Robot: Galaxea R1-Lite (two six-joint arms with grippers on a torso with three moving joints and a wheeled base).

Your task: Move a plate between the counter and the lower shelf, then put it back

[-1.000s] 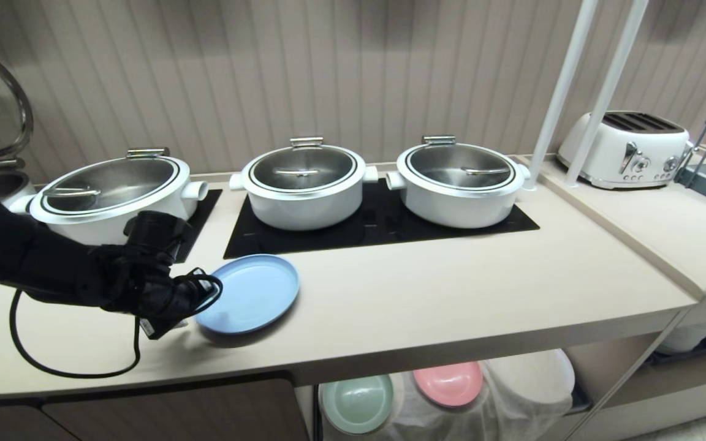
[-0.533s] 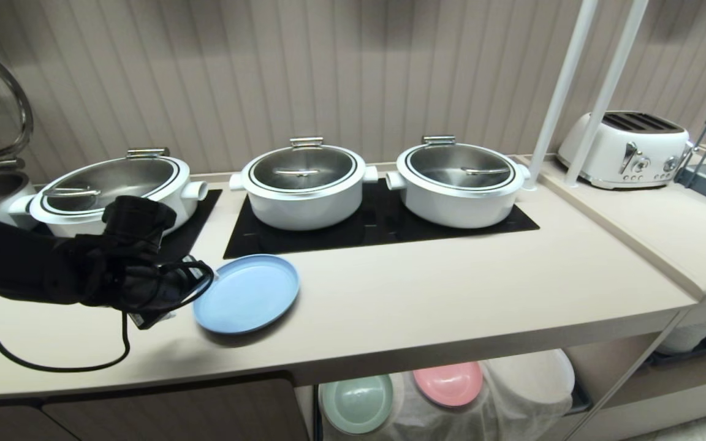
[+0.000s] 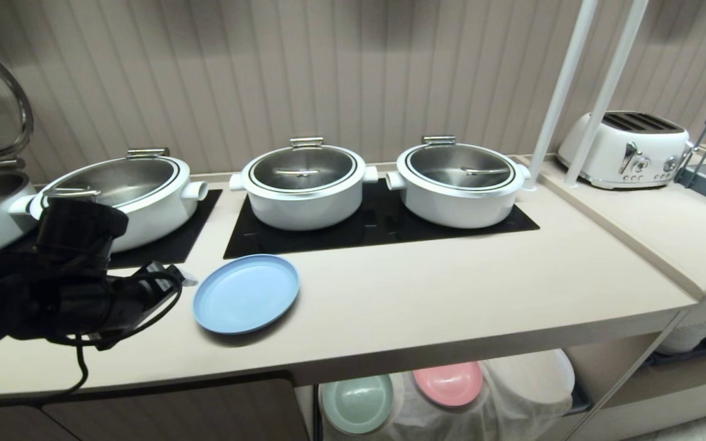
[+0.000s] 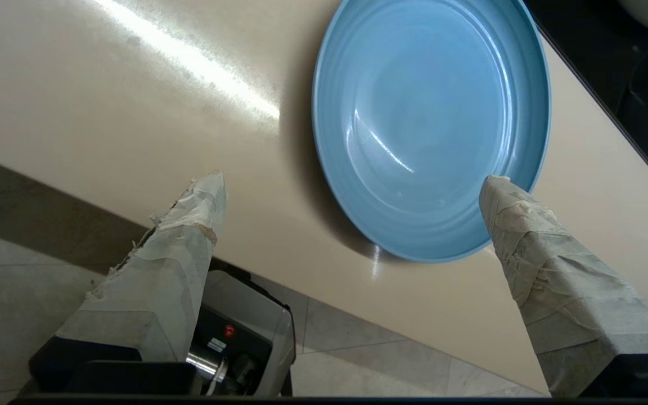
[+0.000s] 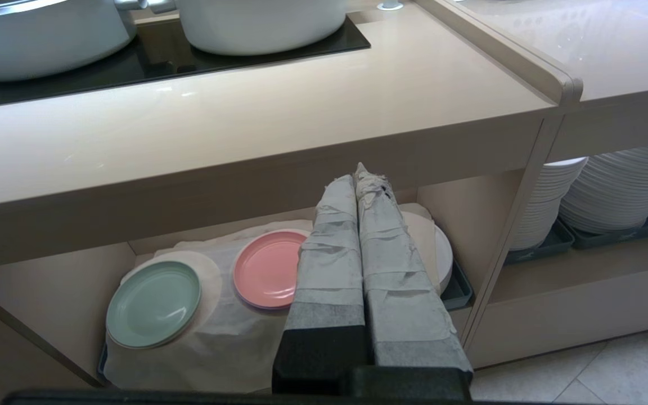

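Head view: the plate [image 3: 246, 294] lies flat on the counter [image 3: 451, 288], before 3 white pots [image 3: 304, 184]; the left gripper [image 3: 172, 283] is just beside it, apart.

Left wrist view: jaws wide, empty.

Right wrist view: right gripper [image 5: 364, 174] closed, facing the lower shelf [image 5: 48, 292] with pink plate [image 5: 265, 275] and pale green plate [image 5: 152, 304].

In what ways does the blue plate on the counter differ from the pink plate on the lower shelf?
Colour: the blue plate is light blue, the pink plate is pink.
Place: the blue plate lies on the bare counter, in front of the black panel; the pink plate lies on the white cloth in the lower shelf, beside a pale green plate.
Both are round, rimmed, empty, lying flat and held by no gripper.
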